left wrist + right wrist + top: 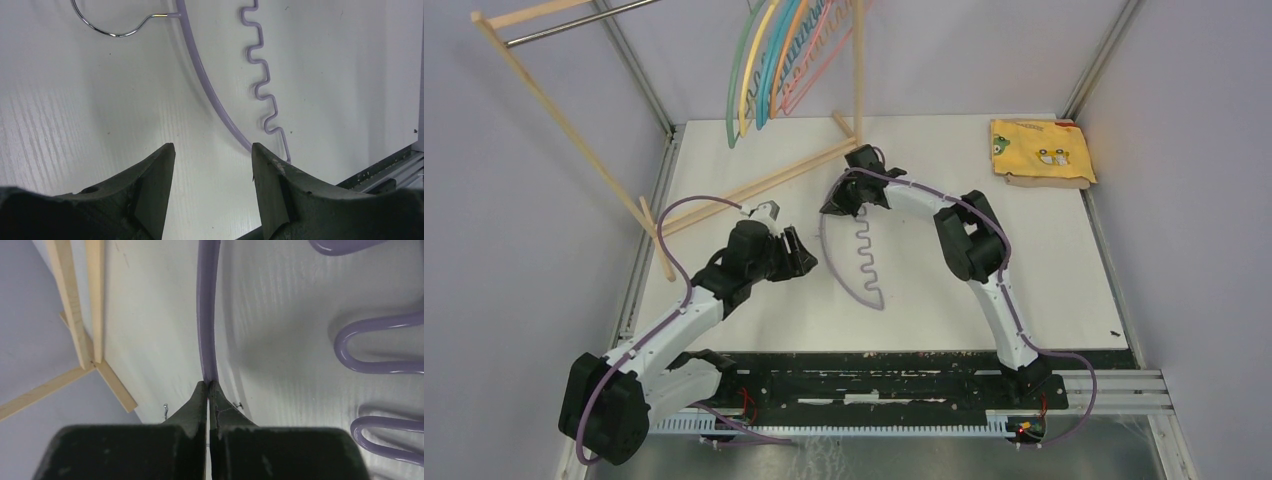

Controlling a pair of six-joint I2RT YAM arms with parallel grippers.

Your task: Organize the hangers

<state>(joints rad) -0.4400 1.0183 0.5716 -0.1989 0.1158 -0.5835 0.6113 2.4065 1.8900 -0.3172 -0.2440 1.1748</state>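
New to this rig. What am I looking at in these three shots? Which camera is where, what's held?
Two robot arms, left and right, are bolted at the near edge of a white table; each ends in a two-finger claw. The wide picture comes from a fixed camera above and behind them. The other two come from wrist cameras looking past each claw. On the table: a purple hanger, a folded yellow cloth and a wooden rack with more pastel hangers hanging on it. The right claw is shut and appears to pinch the purple hanger's curved bar. The left claw is open, holds nothing and faces the same hanger.
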